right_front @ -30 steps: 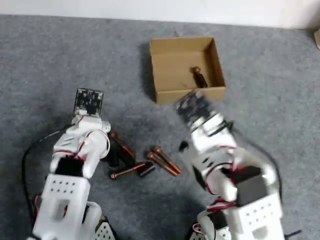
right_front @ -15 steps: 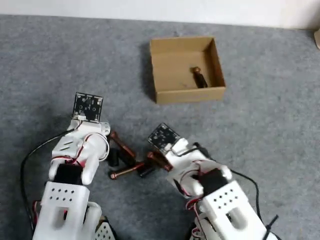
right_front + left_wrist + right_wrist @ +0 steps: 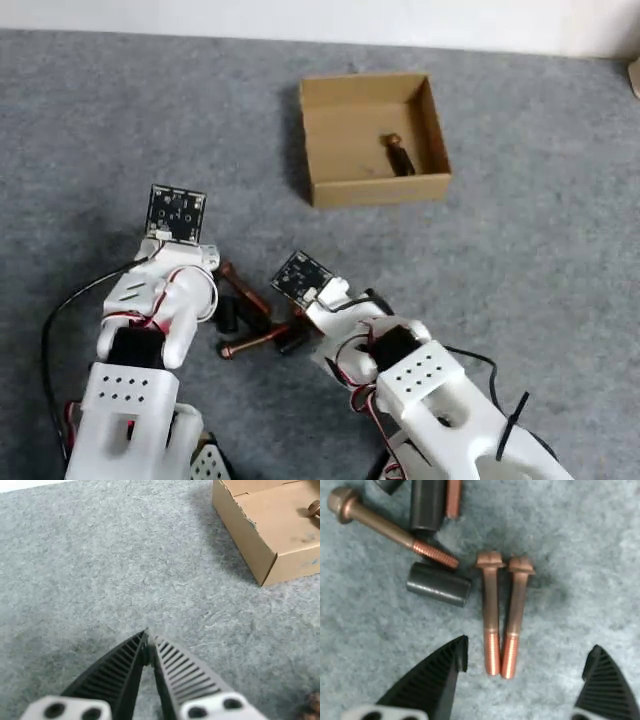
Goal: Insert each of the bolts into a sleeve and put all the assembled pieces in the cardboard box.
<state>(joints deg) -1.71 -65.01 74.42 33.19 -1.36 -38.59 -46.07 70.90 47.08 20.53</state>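
Two copper bolts (image 3: 491, 612) lie side by side on the grey carpet, their threaded ends between the spread fingers of my right gripper (image 3: 527, 652), which is open just above them. Beside them lies a black sleeve (image 3: 439, 584), then another bolt (image 3: 390, 527) and a second sleeve (image 3: 426, 505). In the high view two bolts (image 3: 250, 343) and three sleeves (image 3: 232, 315) lie between the two arms. My left gripper (image 3: 148, 647) is shut and holds nothing, low over bare carpet. The cardboard box (image 3: 325, 135) stands at the back, with one assembled piece (image 3: 398, 155) inside.
The box's near corner (image 3: 260, 555) appears ahead of the left gripper. Grey carpet runs open to the left of the box and along the right side. The right arm (image 3: 400, 370) covers the pair of bolts from above.
The right arm has swung from just in front of the box to the left and toward the front, ending over the pair of bolts. The left arm has barely moved.
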